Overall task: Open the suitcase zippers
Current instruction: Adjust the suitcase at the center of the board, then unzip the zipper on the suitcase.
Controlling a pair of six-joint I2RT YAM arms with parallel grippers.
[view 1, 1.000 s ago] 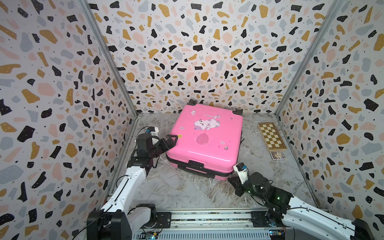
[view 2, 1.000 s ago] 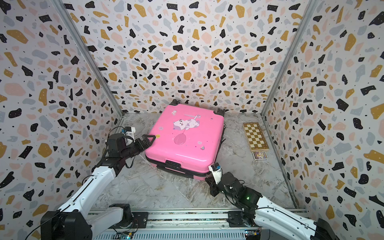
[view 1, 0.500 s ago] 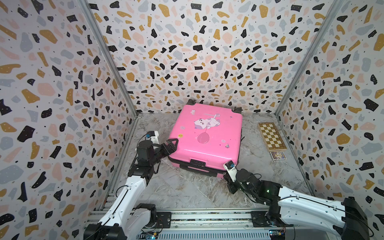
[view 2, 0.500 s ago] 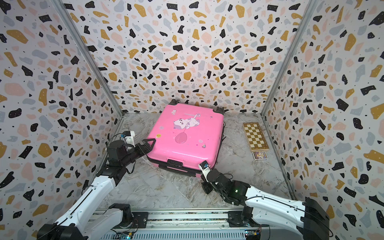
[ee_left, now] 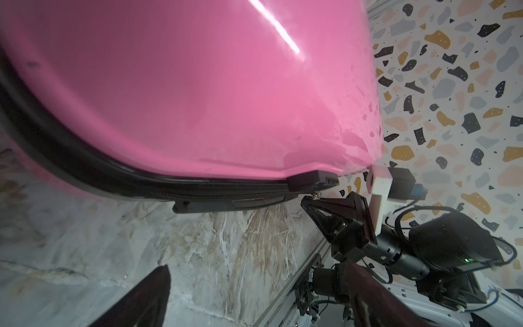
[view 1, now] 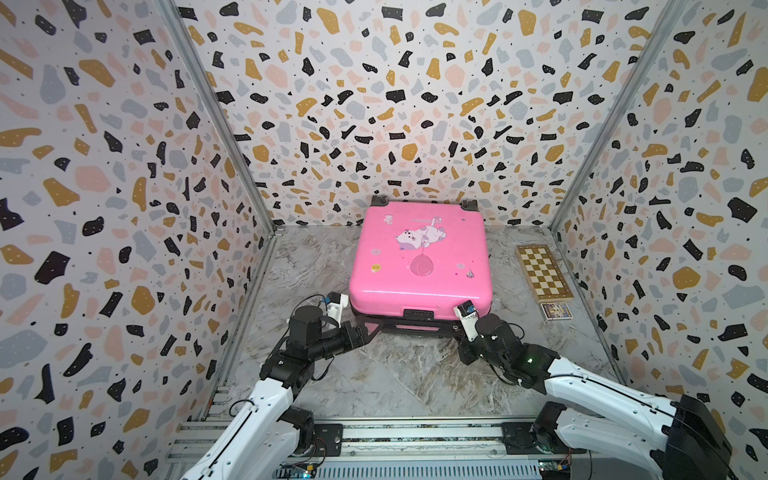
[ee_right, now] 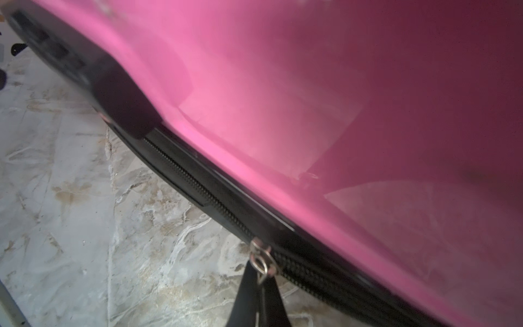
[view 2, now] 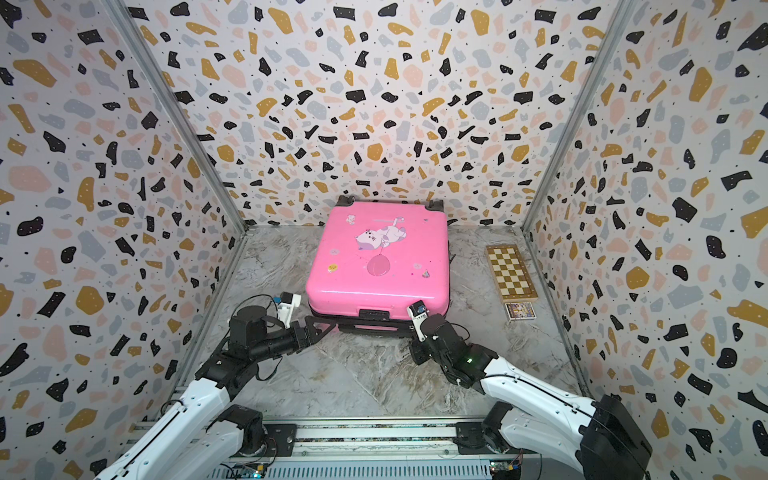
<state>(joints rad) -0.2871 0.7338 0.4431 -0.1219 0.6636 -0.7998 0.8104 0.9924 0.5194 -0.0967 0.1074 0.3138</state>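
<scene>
Pink hard-shell suitcase (view 1: 419,266) lies flat and shut toward the floor's 12 o'clock, so its inside is hidden; a checkered board (view 1: 543,272) lies apart at its 3 o'clock; the black zippers (ee_right: 215,203) run along the seam between the shells; at the case's 5 o'clock corner the right gripper (ee_left: 312,198) is clenched on a small metal zipper pull (ee_right: 261,259) — fingertips pinched together; at 7 o'clock the left gripper (view 1: 368,329) stands spread wide, grasping nothing, just beside the near edge.
</scene>
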